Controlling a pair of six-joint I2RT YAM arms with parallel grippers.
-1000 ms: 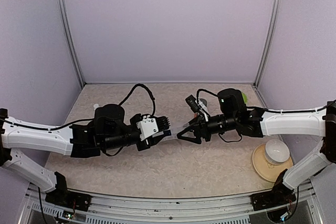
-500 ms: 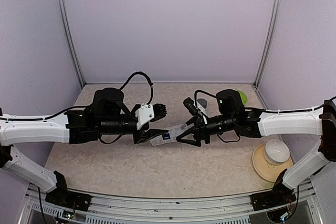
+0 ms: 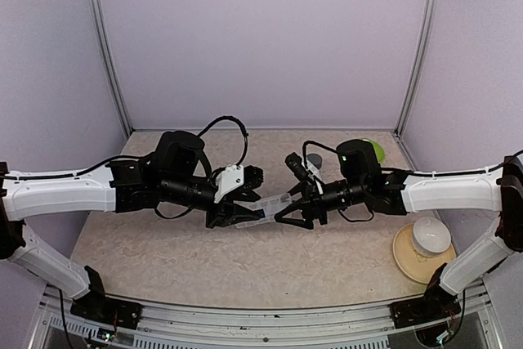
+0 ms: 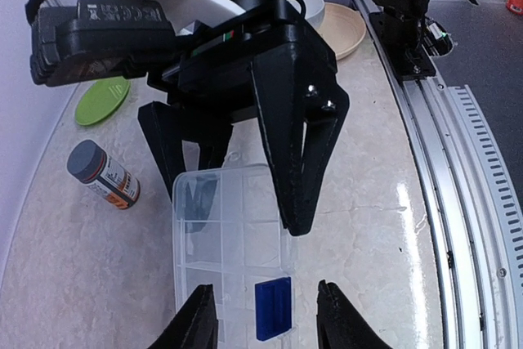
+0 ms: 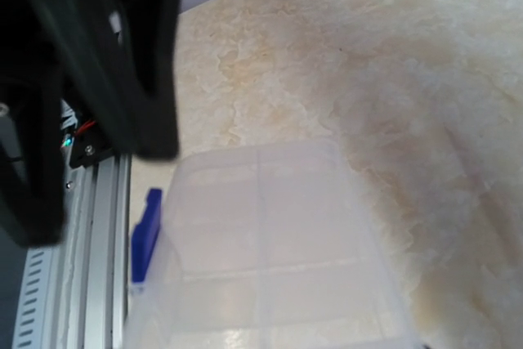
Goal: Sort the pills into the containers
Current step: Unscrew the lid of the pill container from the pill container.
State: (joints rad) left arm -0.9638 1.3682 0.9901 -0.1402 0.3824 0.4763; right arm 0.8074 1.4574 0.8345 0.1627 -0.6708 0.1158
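Observation:
The containers are the compartments of a clear pill box (image 3: pixel 274 201) with a blue latch (image 4: pixel 272 308). It sits mid-table between both grippers. My right gripper (image 3: pixel 283 213) straddles its far end, and its black fingers (image 4: pixel 296 161) press the box's sides (image 4: pixel 233 243). In the right wrist view the box (image 5: pixel 270 259) fills the lower frame, and my own fingers are out of frame. My left gripper (image 4: pixel 265 290) stands open around the near end by the latch, with a gap on its right side. No pills are visible.
A pill bottle (image 4: pixel 102 176) with a grey cap and orange label stands behind the box, to its right. A green plate (image 3: pixel 376 151) sits at the back right. A white bowl on a tan plate (image 3: pixel 429 239) stands near the right front. The table's rail (image 4: pixel 445 169) runs close by.
My left gripper drew back off the box, exposing it, then came in again at its latch end with the jaws a little narrower. The right gripper has barely moved.

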